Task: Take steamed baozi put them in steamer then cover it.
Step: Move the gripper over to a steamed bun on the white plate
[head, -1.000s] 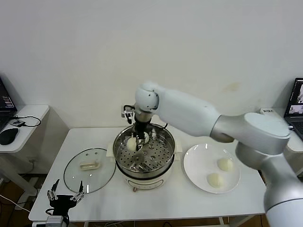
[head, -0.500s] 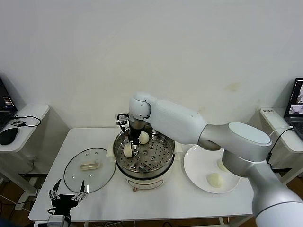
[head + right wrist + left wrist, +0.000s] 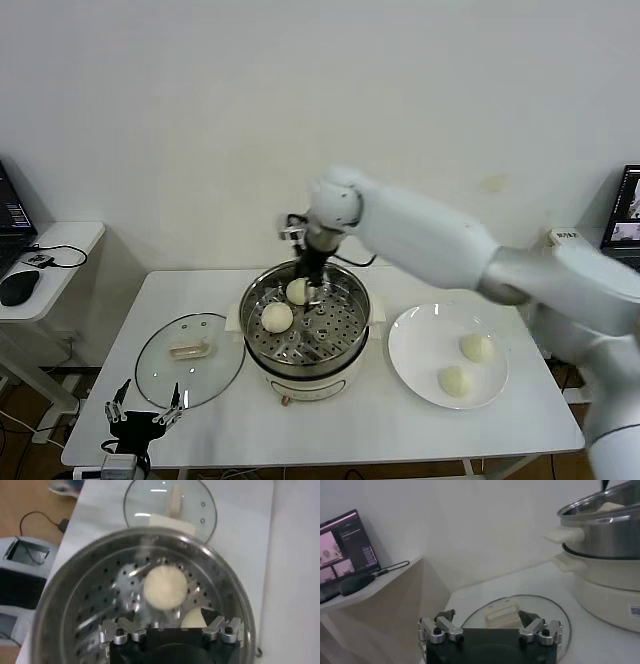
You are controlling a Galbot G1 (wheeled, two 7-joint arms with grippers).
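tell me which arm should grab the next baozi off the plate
Right, likely. The right gripper, jaws open and empty, hangs over the steamer beside the plate; the left gripper sits parked in front of the cover.

The long white right arm reaches across from the right, its dark right gripper [image 3: 313, 283] pointing straight down, its metal-tipped fingers [image 3: 114, 635] spread apart and empty. The black left gripper [image 3: 140, 412] sits low at the near left, fingers [image 3: 438, 630] spread wide, holding nothing.
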